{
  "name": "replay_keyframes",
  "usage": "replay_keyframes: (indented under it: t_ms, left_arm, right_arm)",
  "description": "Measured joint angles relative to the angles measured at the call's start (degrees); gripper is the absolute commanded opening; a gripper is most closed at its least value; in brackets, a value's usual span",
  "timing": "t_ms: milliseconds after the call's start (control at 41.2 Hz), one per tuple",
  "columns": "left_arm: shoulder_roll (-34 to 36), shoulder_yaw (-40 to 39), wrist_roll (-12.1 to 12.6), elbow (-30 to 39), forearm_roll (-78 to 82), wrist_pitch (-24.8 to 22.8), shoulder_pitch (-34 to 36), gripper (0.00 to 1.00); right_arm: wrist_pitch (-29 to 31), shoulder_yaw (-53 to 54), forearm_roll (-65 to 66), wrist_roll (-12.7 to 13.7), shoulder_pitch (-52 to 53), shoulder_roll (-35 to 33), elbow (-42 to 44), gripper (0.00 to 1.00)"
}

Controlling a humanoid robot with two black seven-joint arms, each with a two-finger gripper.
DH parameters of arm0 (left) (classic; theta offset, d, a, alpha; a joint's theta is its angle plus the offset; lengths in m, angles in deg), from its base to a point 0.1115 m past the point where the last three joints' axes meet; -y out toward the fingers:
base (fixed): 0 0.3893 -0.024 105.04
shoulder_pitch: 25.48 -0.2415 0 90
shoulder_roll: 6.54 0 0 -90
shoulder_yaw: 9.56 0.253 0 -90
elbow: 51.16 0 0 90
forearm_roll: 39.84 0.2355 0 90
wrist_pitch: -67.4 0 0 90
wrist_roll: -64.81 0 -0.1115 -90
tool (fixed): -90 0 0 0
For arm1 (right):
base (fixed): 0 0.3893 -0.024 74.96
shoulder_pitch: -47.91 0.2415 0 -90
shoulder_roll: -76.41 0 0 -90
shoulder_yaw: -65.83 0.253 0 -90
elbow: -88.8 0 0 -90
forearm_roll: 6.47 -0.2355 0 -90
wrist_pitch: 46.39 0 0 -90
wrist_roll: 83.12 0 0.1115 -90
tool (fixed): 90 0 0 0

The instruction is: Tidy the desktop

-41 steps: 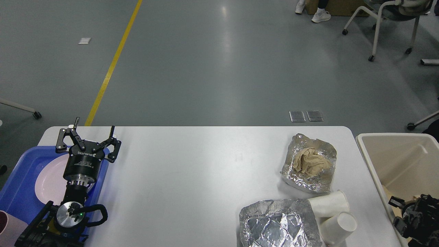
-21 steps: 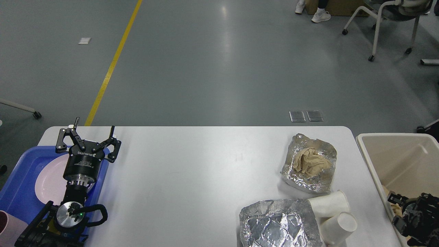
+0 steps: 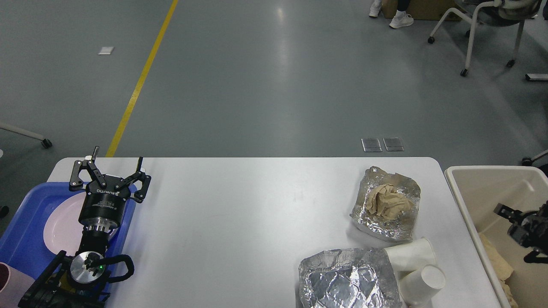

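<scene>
The white desktop carries a foil tray holding crumpled brown paper at the right. A second, empty foil tray lies at the front right. Two white paper cups lie on their sides beside it. My left gripper is open and empty above the far edge of the blue tray. My right gripper hangs over the beige bin, dark and partly cut off by the view's edge.
The blue tray holds a pink plate, and a pink cup shows at its near corner. Brown paper lies inside the bin. Chairs and a person's feet are on the floor far behind.
My right gripper has moved up and farther back over the bin, uncovering brown paper lying in the bin. The left arm has not moved.
</scene>
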Motion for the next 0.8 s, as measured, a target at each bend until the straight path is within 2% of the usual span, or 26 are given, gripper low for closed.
replay_keyframes:
  t_ms: [218, 364, 485, 679, 800]
  left_arm:
    - [0.0, 0.0, 0.0, 0.0, 0.0, 0.0, 0.0, 0.96]
    - [0.0, 0.0, 0.0, 0.0, 0.0, 0.0, 0.0, 0.96]
    - [0.0, 0.1, 0.0, 0.0, 0.0, 0.0, 0.0, 0.96]
    - [0.0, 0.1, 0.0, 0.0, 0.0, 0.0, 0.0, 0.96]
    - [0.0, 0.1, 0.0, 0.0, 0.0, 0.0, 0.0, 0.96]
  right_arm:
    - [5.0, -2.2, 10.5, 0.4, 23.0, -2.4, -23.2, 1.00]
    - [10.6, -6.3, 13.2, 0.6, 40.4, -0.9, -37.6, 1.00]
    - [18.6, -9.0, 13.2, 0.7, 52.7, 4.4, -44.9, 1.00]
    - [34.6, -7.9, 12.7, 0.8, 67.1, 11.5, -50.1, 1.00]
    - [38.1, -4.3, 12.6, 0.8, 73.8, 13.2, -56.3, 1.00]
